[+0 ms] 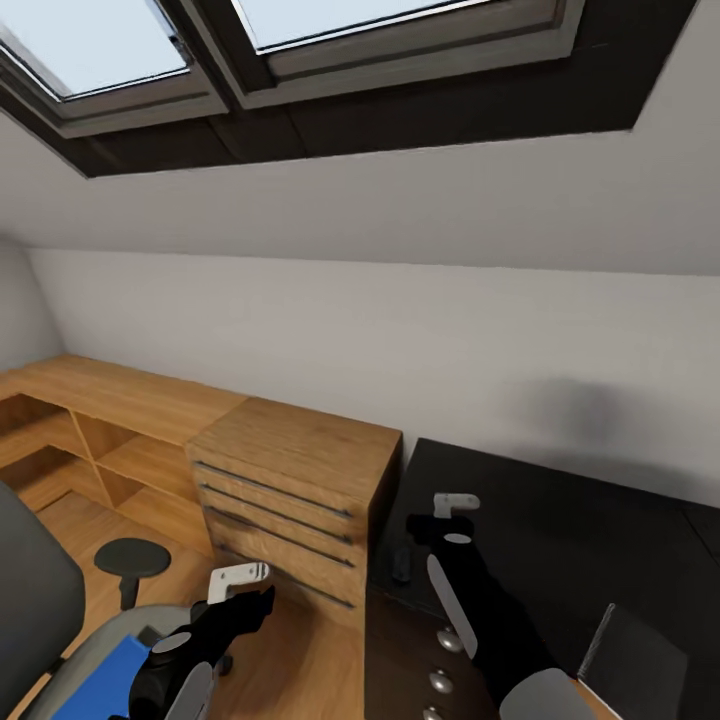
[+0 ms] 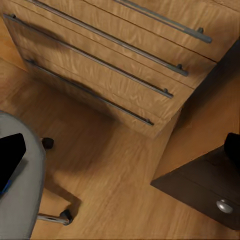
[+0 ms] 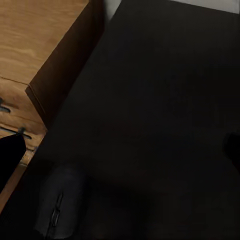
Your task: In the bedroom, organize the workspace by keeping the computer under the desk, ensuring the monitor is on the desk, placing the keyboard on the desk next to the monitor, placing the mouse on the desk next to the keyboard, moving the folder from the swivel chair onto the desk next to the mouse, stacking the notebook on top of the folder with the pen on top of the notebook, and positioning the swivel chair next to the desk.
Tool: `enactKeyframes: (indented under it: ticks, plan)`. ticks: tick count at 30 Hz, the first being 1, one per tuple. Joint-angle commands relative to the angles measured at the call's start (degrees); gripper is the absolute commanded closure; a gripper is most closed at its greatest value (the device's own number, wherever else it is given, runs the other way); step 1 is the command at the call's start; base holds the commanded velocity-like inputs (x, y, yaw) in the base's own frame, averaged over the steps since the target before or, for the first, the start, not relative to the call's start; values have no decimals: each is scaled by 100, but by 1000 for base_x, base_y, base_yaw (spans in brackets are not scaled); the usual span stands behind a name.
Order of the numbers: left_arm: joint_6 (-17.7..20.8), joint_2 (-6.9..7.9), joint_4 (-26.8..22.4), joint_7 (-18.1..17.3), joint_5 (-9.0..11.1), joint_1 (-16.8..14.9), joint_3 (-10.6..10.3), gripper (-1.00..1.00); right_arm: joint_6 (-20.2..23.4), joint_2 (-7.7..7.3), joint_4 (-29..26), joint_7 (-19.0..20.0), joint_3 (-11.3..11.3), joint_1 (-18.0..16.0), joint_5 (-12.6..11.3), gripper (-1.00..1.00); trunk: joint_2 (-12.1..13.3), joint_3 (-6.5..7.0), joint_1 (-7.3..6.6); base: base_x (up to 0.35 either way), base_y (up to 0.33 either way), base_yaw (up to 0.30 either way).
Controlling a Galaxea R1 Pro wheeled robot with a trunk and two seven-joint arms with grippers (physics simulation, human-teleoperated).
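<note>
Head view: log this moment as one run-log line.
left gripper: above floor by wooden drawer chest | right gripper: over desk | mouse: on desk | folder: on swivel chair

Attic room in a home, fitted out as a study corner. Evidence: skylight windows (image 1: 200,40) set in a sloped white ceiling, wooden floor (image 2: 125,170), light wooden drawer chest (image 1: 290,490), low open shelving (image 1: 90,430), black desk (image 1: 560,520), grey swivel chair (image 1: 35,590).

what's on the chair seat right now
The blue folder lies on the chair seat. The left arm hides part of it, so whether anything else lies there cannot be told.
</note>
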Motion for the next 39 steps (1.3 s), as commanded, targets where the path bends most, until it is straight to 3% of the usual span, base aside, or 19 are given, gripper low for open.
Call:
enactKeyframes:
  ticks: [1,14,23,32,39]
  plan:
    - [10,6,-6,59,60,-7,-14,-100,3,0,34,-56,20,-4,-59,-100,-5,-8,4,311,0,236]
    - [10,-3,-8,64,63,-7,-27,-100,-226,16,331,-38,39,-4,-64,-100,-5,-8,4,224,0,178]
    - [2,-6,-118,59,74,-7,-74,-100,-482,4,509,-31,300,-4,-54,-100,-5,-8,4,21,0,11]
    - [1,-21,-155,67,77,-7,-174,-100,-588,1,651,-34,347,-4,-53,-100,-366,-169,202,0,0,0]
    - [1,-21,-154,82,77,-7,-377,-100,-800,-9,679,-36,335,-8,-47,-100,-646,-295,355,0,0,0]
